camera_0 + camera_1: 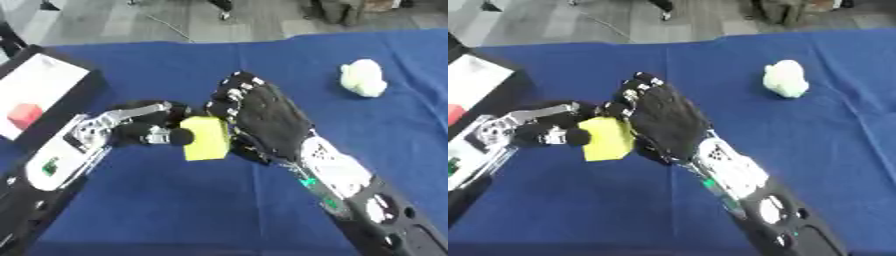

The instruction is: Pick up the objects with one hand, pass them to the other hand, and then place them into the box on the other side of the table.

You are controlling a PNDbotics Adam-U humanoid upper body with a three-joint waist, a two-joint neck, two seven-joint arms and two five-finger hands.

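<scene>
The blue table [262, 210] holds a box [44, 87] at its left edge; the right hand [267, 117] and left hand [144, 127] both curl on the yellow block [207, 138] in mid-air; an early release would likely drop it.

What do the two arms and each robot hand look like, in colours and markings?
The right robot hand is black, with small silver knuckle parts. The left robot hand is black with silver metal links. Both forearms are black with white panels; the right forearm bears small green marks, and the left forearm one green mark.
</scene>
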